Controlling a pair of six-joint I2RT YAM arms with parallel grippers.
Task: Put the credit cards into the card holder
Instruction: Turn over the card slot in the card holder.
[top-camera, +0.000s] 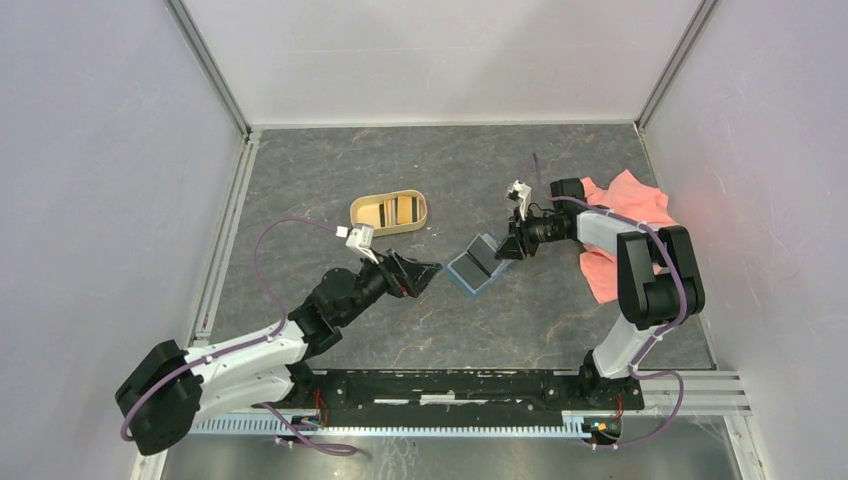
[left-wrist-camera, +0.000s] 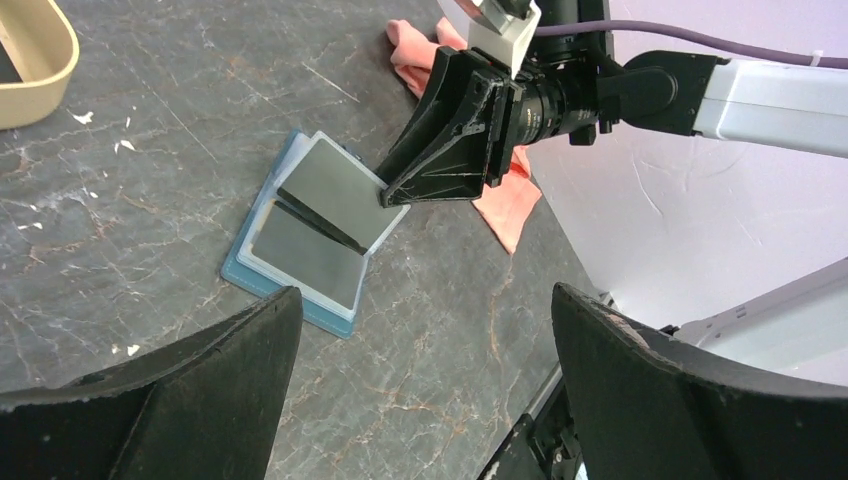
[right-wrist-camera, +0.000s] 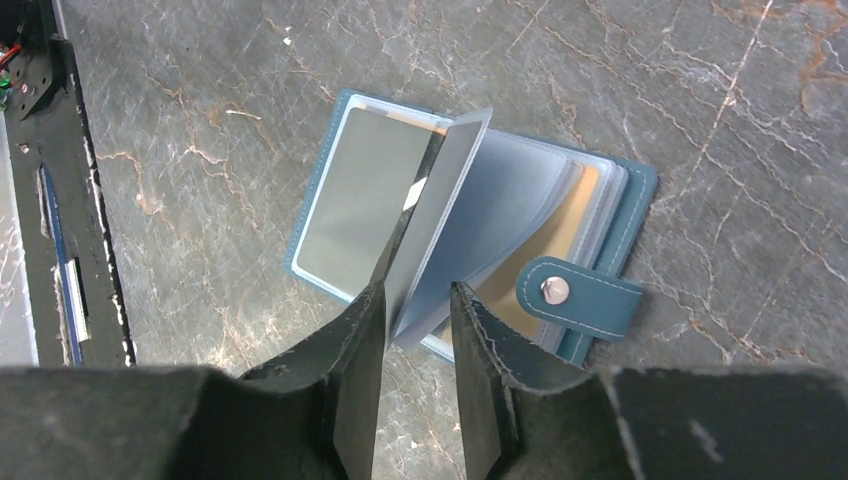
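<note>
Right gripper (right-wrist-camera: 418, 300), jaws narrowly apart, straddles a raised clear sleeve (right-wrist-camera: 450, 190) of the teal-blue folding card holder (right-wrist-camera: 360, 200), which lies open on the dark marbled table (right-wrist-camera: 200, 80); left gripper (left-wrist-camera: 425, 300) gapes wide nearby.

Tally on the surface (top-camera: 330, 170)
One card holder (right-wrist-camera: 585, 297), one tan tray (top-camera: 395, 231), one pink cloth (top-camera: 630, 205), two hands: left hand (left-wrist-camera: 425, 300), right hand (right-wrist-camera: 418, 295); credit cards (top-camera: 400, 210) in the tray too small to count

One camera looks down from high at the near edge over the whole table (top-camera: 330, 170). Both wrist cameras face the card holder (right-wrist-camera: 350, 200) mid-table, the right one closest.
</note>
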